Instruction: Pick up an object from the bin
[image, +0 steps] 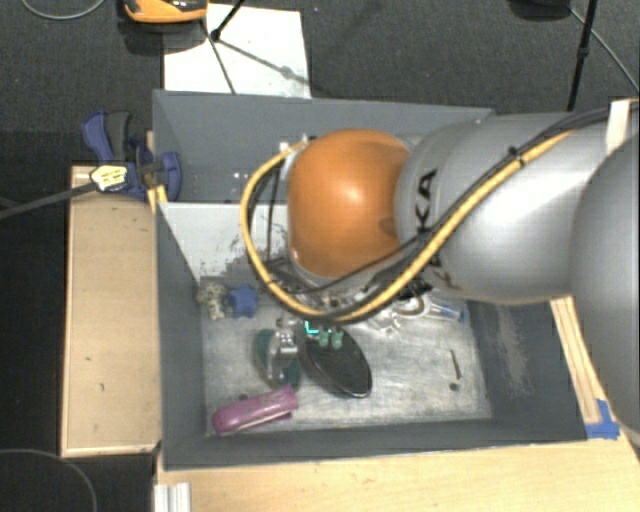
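My gripper (288, 347) comes out from under the orange wrist cover, low over the middle of the bin floor. It is right over a dark teal thing (270, 358) that lies partly hidden beneath it. Touching the gripper's right side is a flat black oval thing (342, 369), angled toward the front right. A purple elongated thing (254, 410) lies near the bin's front wall, in front of and left of the gripper.
A small blue thing (241, 300) and a pale grey lump (211, 296) sit by the left wall. Clear and metallic bits with a blue tip (432, 311) lie under the arm at the right. A thin dark stick (455, 371) rests on the right floor.
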